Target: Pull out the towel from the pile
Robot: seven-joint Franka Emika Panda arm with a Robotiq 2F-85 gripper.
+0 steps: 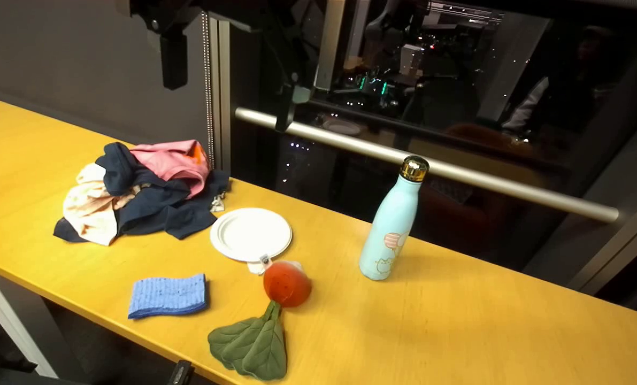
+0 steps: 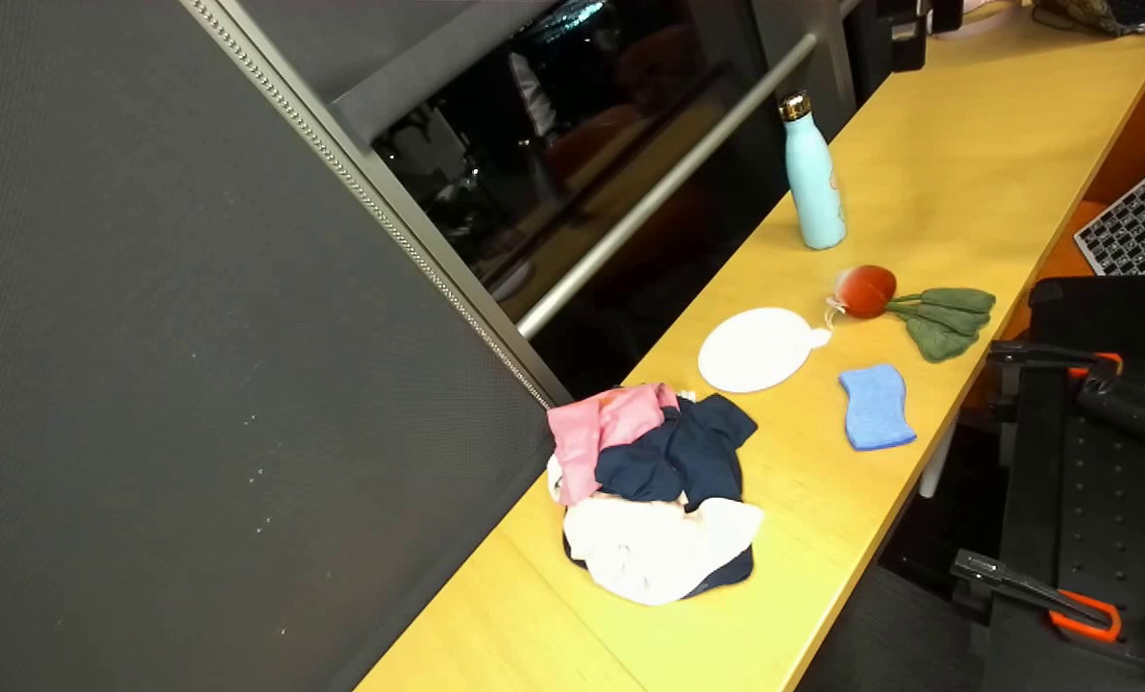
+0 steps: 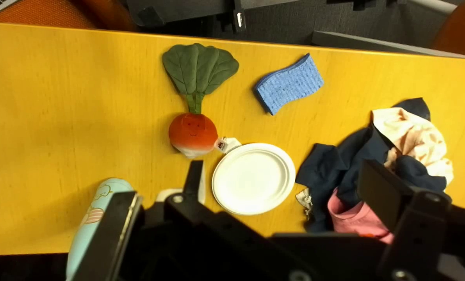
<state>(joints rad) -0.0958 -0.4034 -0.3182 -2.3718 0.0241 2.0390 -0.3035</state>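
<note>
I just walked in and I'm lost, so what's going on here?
An open black robot claw hangs above the yellow wooden table, holding nothing. It's meant to pull the towel from the crumpled navy, pink and cream cloth pile, which it isn't touching. Which cloth is the towel, I can't tell.

matt cloth pile (image 1: 155,200), rough sponge (image 1: 167,295), smooth wood-grained table (image 1: 457,315), glossy metallic bottle cap (image 1: 414,170)
</note>
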